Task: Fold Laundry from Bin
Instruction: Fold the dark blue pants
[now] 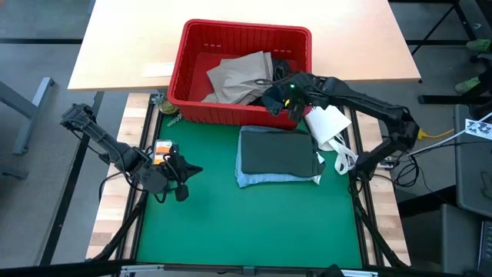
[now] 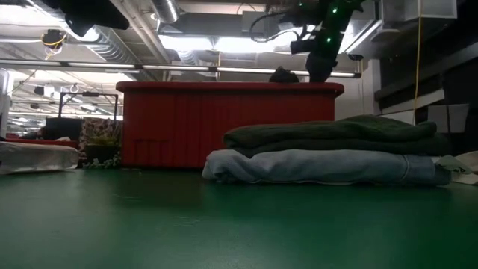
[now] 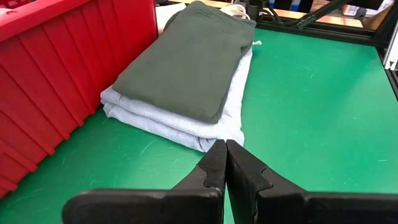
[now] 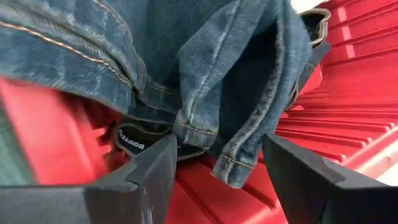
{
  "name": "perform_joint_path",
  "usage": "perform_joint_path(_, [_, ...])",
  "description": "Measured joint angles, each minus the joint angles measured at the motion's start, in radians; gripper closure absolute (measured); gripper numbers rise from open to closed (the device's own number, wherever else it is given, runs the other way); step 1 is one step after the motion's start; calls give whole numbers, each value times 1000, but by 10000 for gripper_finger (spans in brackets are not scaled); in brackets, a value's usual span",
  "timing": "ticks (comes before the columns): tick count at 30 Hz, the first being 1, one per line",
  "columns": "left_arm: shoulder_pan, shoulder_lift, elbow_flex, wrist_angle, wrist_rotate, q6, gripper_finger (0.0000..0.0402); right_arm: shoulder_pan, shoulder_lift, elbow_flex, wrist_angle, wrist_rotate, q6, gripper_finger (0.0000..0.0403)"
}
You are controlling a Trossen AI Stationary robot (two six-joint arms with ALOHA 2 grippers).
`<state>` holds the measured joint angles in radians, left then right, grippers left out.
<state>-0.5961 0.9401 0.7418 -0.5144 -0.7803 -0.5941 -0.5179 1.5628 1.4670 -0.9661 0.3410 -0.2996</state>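
The red bin (image 1: 184,69) stands at the far edge of the green mat. Tan trousers (image 1: 242,77) and dark blue jeans (image 4: 205,56) lie inside it. My right gripper (image 4: 217,146) hangs open over the bin's near right corner, slanting down, one finger on either side of a hanging jeans fold; I see no touch. On the mat a folded dark green garment (image 1: 278,152) lies on a folded light blue one (image 1: 277,180). My left gripper (image 3: 225,149) is shut and holds nothing, above the mat to the left of that stack.
A white packet (image 1: 327,123) lies at the mat's right edge, beside the bin and the stack. A small orange object (image 1: 163,150) sits by the left arm. The near half of the green mat (image 1: 254,231) is bare. A tan tabletop (image 1: 138,46) lies under and behind the bin.
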Motion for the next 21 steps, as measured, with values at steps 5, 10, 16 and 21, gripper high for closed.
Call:
perform_joint_path(5, [0,0,0,0,0,-1,399,0,23,-1,2,18,-25,166])
perform_joint_path(10, [0,0,0,0,0,-1,399,0,24,0,1,18,-43,166])
perform_joint_path(16, [0,0,0,0,0,-1,399,0,24,-1,-2,17,-49,191])
perform_joint_path(21, [0,0,0,0,0,-1,399,0,24,-1,-2,17,-50,278])
